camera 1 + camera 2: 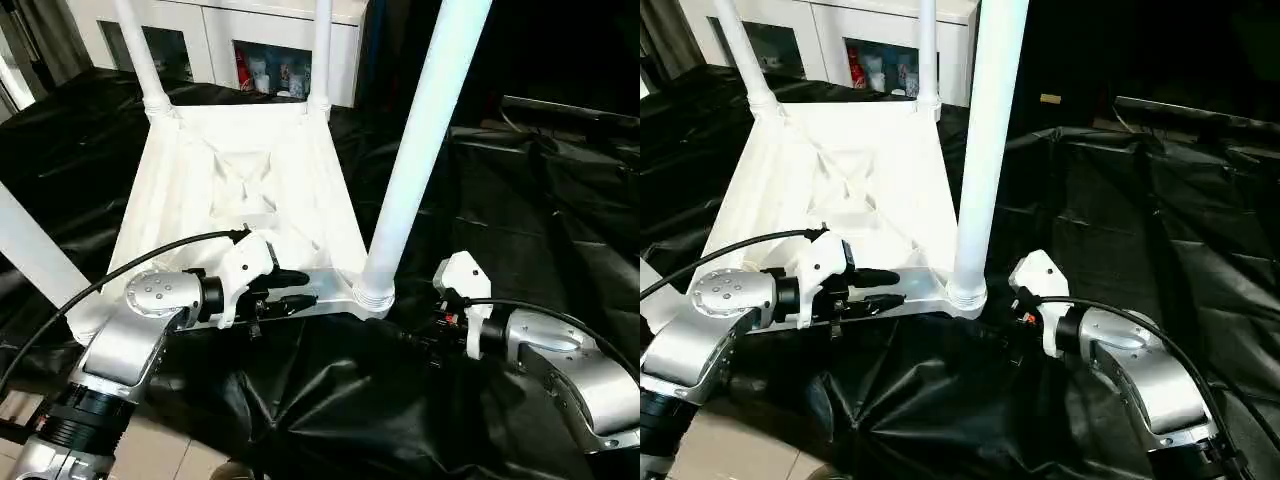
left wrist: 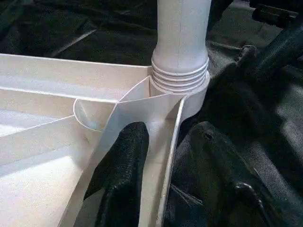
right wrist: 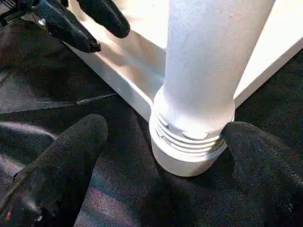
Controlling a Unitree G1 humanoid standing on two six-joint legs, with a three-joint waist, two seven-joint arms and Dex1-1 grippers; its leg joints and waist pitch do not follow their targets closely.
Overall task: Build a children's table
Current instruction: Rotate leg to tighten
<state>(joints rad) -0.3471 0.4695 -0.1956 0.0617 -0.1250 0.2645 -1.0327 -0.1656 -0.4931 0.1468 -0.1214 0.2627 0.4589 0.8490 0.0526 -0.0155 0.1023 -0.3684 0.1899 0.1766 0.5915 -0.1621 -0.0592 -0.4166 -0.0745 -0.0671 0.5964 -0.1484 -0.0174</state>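
Four legs up on the upturned top (image 1: 240,160), left gripper (image 1: 290,288) open astride its near rim, right gripper (image 3: 161,142) wide open around the near-right leg (image 1: 425,130): close low by the threads, then twist

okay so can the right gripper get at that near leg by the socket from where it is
Probably yes. The right gripper stands open with its fingers either side of the near leg just above the corner socket.

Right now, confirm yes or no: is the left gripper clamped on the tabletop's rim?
No, the left gripper just has one finger inside and one outside the tabletop rim.
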